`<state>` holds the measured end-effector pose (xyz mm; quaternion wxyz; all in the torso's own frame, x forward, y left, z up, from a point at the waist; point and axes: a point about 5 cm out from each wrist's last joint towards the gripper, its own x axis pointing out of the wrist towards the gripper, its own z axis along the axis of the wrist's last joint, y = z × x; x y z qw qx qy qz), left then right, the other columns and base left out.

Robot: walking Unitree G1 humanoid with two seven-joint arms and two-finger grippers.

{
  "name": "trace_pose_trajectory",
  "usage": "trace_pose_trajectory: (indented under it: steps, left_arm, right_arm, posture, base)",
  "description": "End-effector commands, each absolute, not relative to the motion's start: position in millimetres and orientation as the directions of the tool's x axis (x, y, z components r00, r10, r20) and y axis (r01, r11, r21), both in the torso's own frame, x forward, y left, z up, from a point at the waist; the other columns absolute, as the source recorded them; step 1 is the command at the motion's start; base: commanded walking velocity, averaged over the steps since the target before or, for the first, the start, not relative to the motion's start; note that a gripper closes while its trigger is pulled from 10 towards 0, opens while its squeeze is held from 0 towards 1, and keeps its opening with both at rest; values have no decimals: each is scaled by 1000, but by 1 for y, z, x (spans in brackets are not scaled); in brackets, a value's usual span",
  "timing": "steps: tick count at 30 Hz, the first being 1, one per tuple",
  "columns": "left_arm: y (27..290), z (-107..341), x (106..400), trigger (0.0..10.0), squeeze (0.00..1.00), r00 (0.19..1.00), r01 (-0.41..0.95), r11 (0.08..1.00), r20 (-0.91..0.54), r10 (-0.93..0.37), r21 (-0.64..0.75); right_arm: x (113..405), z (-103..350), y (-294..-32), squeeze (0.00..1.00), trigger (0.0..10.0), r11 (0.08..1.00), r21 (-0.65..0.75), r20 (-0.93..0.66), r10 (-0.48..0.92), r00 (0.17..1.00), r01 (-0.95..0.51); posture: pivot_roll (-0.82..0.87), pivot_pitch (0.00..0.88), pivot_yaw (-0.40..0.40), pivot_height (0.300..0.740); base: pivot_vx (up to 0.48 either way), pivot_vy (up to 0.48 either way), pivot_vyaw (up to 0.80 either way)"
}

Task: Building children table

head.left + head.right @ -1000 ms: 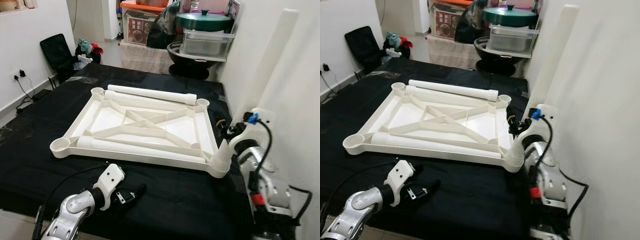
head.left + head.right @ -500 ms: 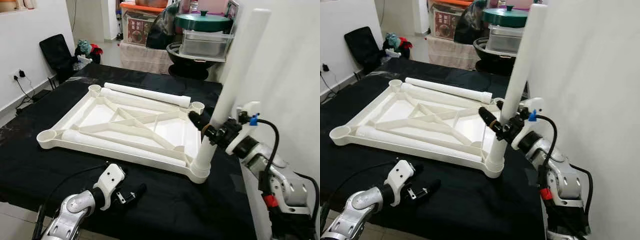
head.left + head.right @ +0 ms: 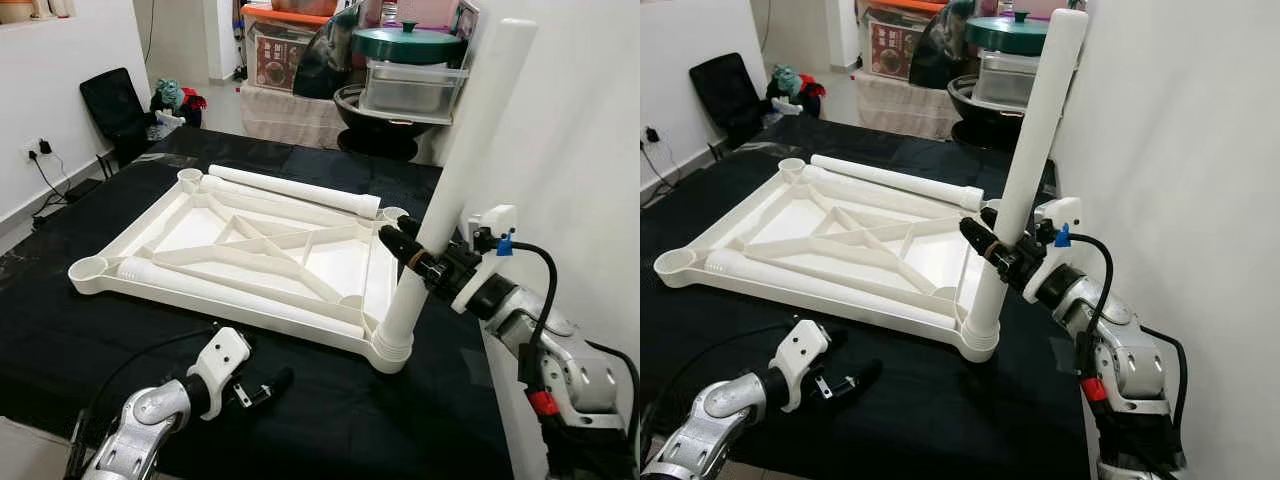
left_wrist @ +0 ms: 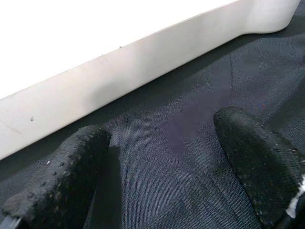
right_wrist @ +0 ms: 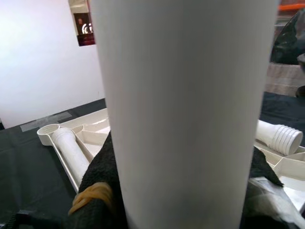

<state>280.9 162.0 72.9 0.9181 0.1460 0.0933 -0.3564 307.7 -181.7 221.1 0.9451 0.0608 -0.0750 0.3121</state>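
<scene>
The white plastic tabletop (image 3: 190,232) lies upside down on a black cloth. A long white leg (image 3: 470,130) stands in its near right corner socket (image 3: 385,350), tilted slightly toward the wall. My right gripper (image 3: 425,262) is shut on this leg low down; in the right wrist view the leg (image 5: 186,109) sits between the black fingers (image 5: 97,186). One loose leg (image 3: 295,188) lies along the far edge, another (image 3: 240,293) along the near rim. My left gripper (image 3: 265,385) is open just above the cloth by the front rim, its fingers (image 4: 57,181) holding nothing.
A white wall (image 3: 590,150) stands close on the right. Behind the cloth are a green-lidded pot on a clear box (image 3: 408,70) and a cardboard box. A black chair (image 3: 112,105) stands at the far left. The cloth's front edge (image 3: 40,415) drops off near my left arm.
The leg leaned toward the wall a second ago; my right gripper now holds it more upright in the socket. The tabletop's near right corner has slid left. The left arm has not moved.
</scene>
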Motion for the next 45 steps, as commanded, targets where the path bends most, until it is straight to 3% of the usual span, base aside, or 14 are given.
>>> trace_pose_trajectory:
  steps: [1,12,14,15,16,18,20,33,34,39,40,41,42,45]
  left_arm:
    - [159,67,279,10000,0,711,698,689,-302,-635,193]
    - [158,66,279,10000,0,709,700,688,-303,-637,192]
    - [159,66,278,10000,0,709,699,689,-304,-636,192]
    - [158,65,278,10000,0,709,700,689,-305,-636,191]
    - [158,65,278,10000,0,709,700,689,-305,-636,191]
    - [158,64,276,10000,0,708,700,689,-308,-635,190]
    - [158,64,276,10000,0,709,699,689,-309,-634,191]
    - [158,63,277,10000,0,710,697,689,-319,-627,196]
    - [158,63,277,10000,0,711,696,690,-318,-627,196]
    - [159,63,277,10000,0,711,696,692,-319,-627,193]
    - [159,62,276,10000,0,711,696,692,-318,-627,192]
    - [159,62,276,10000,0,711,696,692,-318,-627,191]
    - [159,62,277,10000,0,711,696,693,-317,-628,190]
    - [158,63,277,10000,0,711,696,693,-315,-628,189]
  right_arm:
    - [309,209,-183,0,0,819,103,151,549,822,-565]
    - [313,201,-186,0,0,880,113,92,453,887,-461]
    - [320,188,-192,0,0,949,97,-8,301,954,-299]
    - [323,175,-200,0,0,988,111,-85,120,989,-110]
    - [323,175,-200,0,0,988,111,-85,120,989,-110]
    - [317,148,-210,0,0,974,132,-202,-157,967,186]
    - [307,132,-208,0,0,944,127,-253,-265,930,304]
    - [301,133,-160,0,0,950,133,-272,-239,932,283]
    - [304,136,-153,0,10000,961,138,-260,-199,945,240]
    - [308,153,-152,0,10000,972,132,-154,-174,973,195]
    - [308,157,-156,549,10000,971,128,-126,-184,975,200]
    - [309,159,-159,549,10000,971,125,-112,-190,975,203]
    - [310,164,-160,8,10000,974,136,-93,-171,981,183]
    - [311,169,-162,0,10000,975,157,-70,-149,986,158]
  posture:
    - [58,0,-110,740]
    - [57,0,-115,740]
    - [56,0,-114,740]
    - [56,0,-114,740]
    - [56,0,-114,740]
    - [59,0,-116,740]
    - [61,0,-116,740]
    - [59,0,-111,740]
    - [61,0,-114,740]
    - [59,0,-114,740]
    - [59,0,-114,740]
    - [59,0,-114,740]
    - [58,0,-114,740]
    - [57,0,-114,740]
  base:
    - [0,0,0]
    - [0,0,0]
    - [0,0,0]
    - [0,0,0]
    - [0,0,0]
    - [0,0,0]
    - [0,0,0]
    - [0,0,0]
    - [0,0,0]
    - [0,0,0]
    - [0,0,0]
    - [0,0,0]
    - [0,0,0]
    - [0,0,0]
